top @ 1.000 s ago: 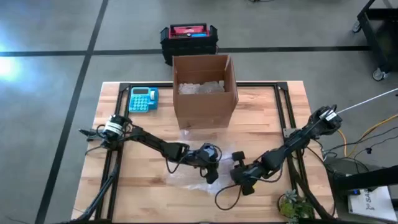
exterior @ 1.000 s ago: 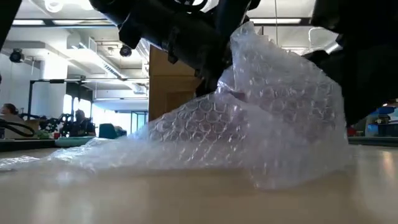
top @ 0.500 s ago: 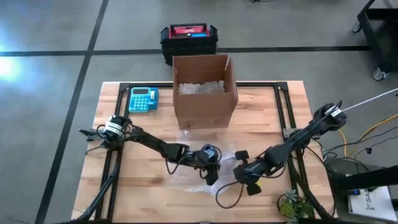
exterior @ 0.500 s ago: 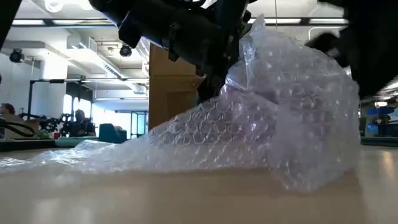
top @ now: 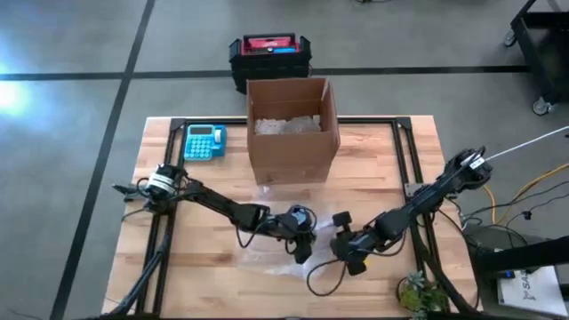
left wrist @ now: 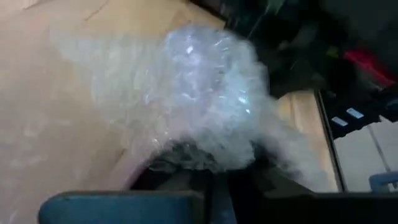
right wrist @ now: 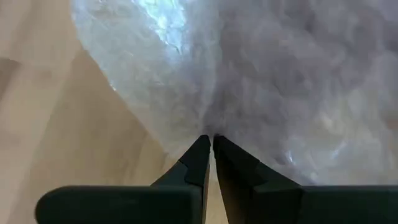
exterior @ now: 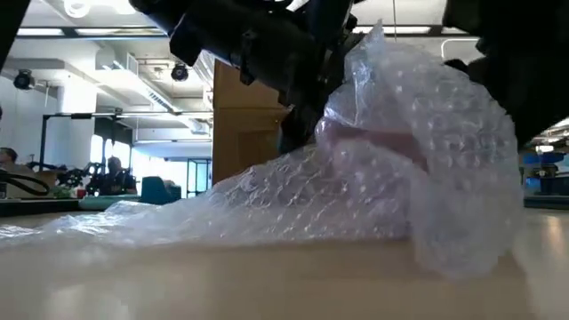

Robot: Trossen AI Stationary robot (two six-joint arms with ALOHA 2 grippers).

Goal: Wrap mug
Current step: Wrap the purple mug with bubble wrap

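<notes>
High view, looking straight down: two dark arms reach toward each other over a wooden table [top: 178, 258], meeting near its front middle. Between them lies a sheet of clear bubble wrap [top: 276, 253] bunched over the mug [top: 302, 216], which is hidden from this view.

The left claw is right at the mug, pressing into the wrap on the mug's near side. In the left wrist view its fingers are hidden under the bundle, so I cannot tell whether they are clenched or released. The right claw [top: 342, 253] sits just to the mug's other side. In the right wrist view its two dark fingertips [right wrist: 200, 152] meet, pinched together on a fold of the wrap, which fills everything ahead of them.

The relation that matters: the mug lies between the two claws, nearer the left one. The right claw holds the free edge of the sheet and would, by my judgement, need to carry it across the mug toward the left claw.

Low view, at table height: the wrap [exterior: 356, 196] rises in a tall hump with a faint pinkish band showing through it, then trails flat across the table away from the hump. The mug's outline and long axis cannot be made out through the plastic. The covering looks loose and partial, so the wrapping seems to be under way, not finished.

Beyond both claws stand an open cardboard box [top: 292, 127] and a blue calculator [top: 204, 141].
</notes>
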